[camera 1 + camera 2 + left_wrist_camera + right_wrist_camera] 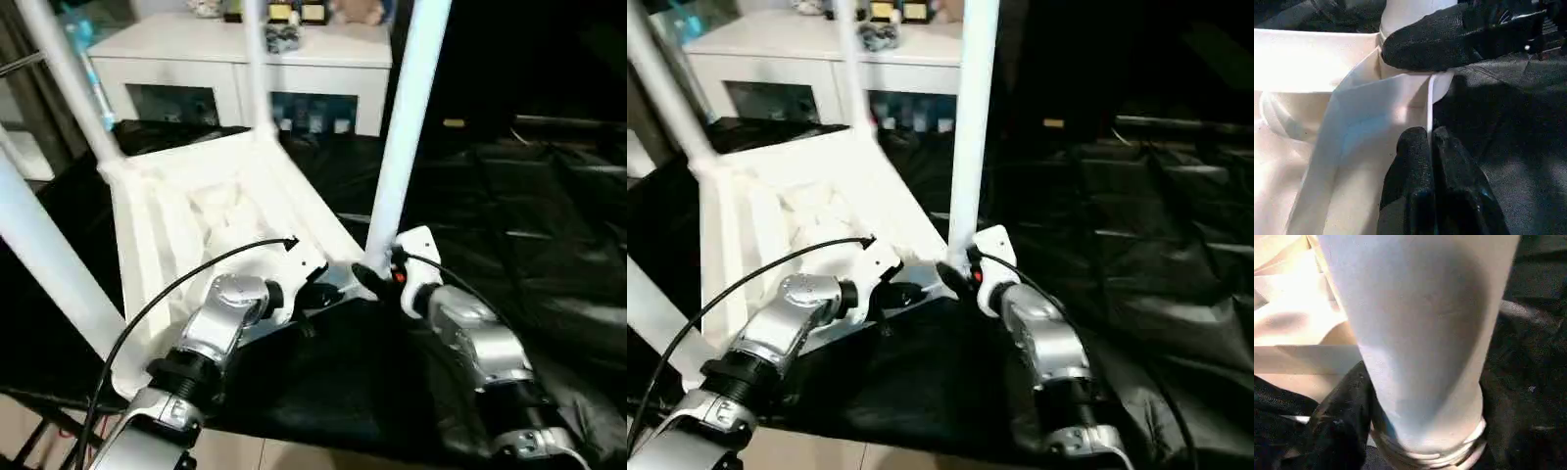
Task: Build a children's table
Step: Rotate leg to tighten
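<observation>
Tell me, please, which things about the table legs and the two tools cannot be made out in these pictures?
- Tops of the legs: cut off by the upper edge in the left eye view, e.g. the near right leg.
- How deep that leg sits in its corner socket: hidden inside the socket.
- Right tool: its far finger is hidden behind the leg.
- Tabletop underside ribs: too washed out to count.

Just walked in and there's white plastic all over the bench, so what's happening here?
The robot is putting together a children's table. The white tabletop lies upside down on black sheeting, with four legs standing up from its corners. The left hand is shut on the tabletop's thin rim near the closest corner. The right hand wraps the base of that corner's leg, right where it enters the socket.
</observation>
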